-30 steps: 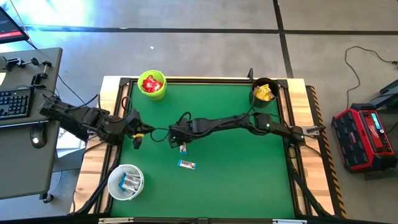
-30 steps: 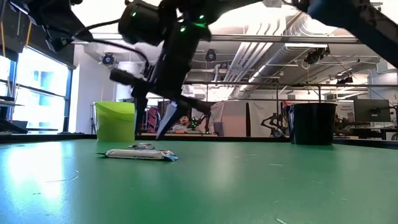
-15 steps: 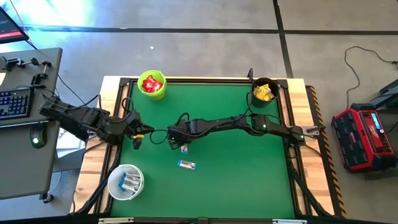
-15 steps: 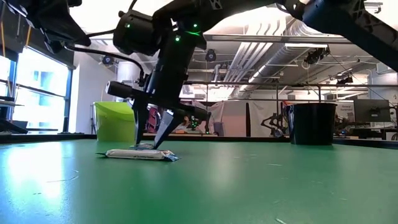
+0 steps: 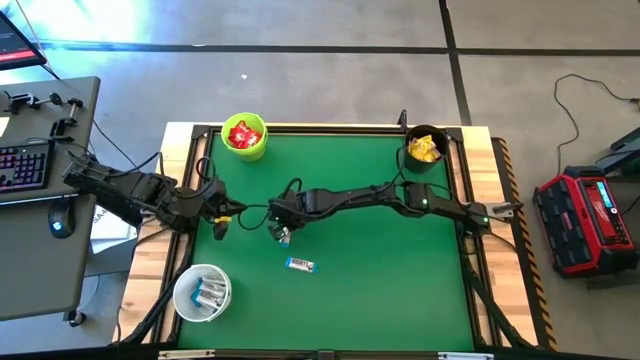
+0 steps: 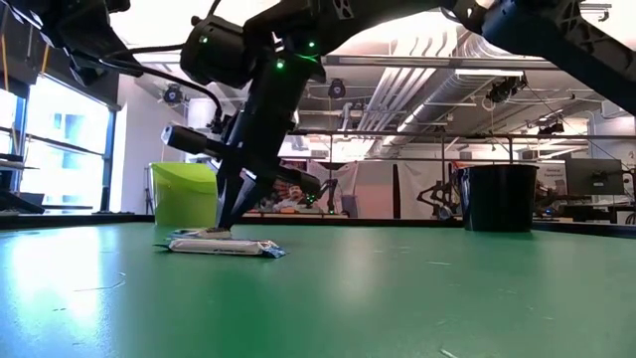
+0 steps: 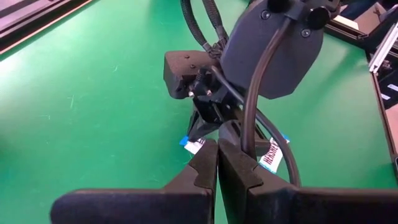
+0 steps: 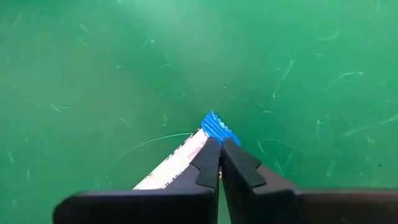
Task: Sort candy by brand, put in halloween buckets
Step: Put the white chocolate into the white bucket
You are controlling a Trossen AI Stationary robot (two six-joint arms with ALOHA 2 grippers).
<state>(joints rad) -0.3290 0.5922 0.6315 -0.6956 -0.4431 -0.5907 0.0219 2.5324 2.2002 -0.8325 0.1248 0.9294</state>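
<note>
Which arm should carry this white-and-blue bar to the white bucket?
Right, probably. The right gripper is shut on the bar mid-table. The left gripper is shut and empty near the left edge, though nearer the white bucket.

Both arms are dark, matte black, built of jointed segments with black cables looping along them. The right arm's wrist housing carries small green indicator lights and visible screws near its rounded cover. Each tool — the left tool [image 7: 217,165], the right tool [image 8: 220,163] — ends in two dark fingers with ridged inner faces.
</note>
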